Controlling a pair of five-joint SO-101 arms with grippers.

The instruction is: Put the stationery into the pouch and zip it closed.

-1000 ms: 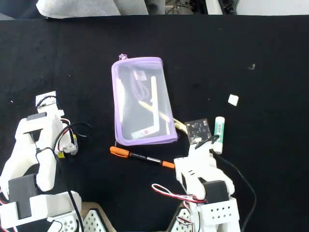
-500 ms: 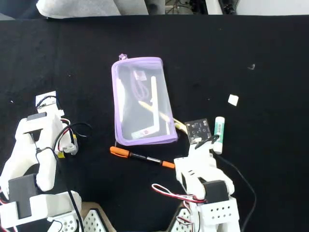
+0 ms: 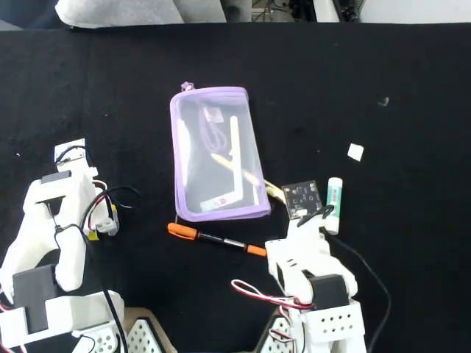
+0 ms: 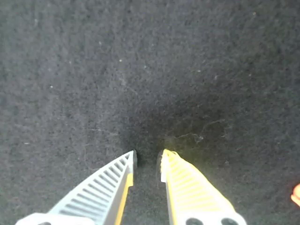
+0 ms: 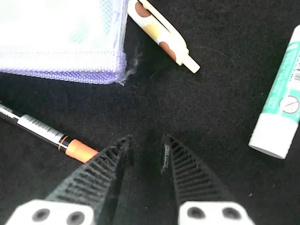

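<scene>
The clear purple pouch lies flat in the middle of the black table, with a few items inside it. Below it lies an orange-capped pen, whose orange end is beside my right gripper. A spotted yellow pen pokes out by the pouch's corner. A white and green glue stick lies right of the right arm. A small white eraser sits farther back. My right gripper stands narrowly open and empty. My left gripper hovers over bare cloth, narrowly open and empty.
The left arm stands folded at the table's front left, well away from the pouch. Pale cloth lies beyond the table's far edge. Bare black cloth stretches to the right and at the back.
</scene>
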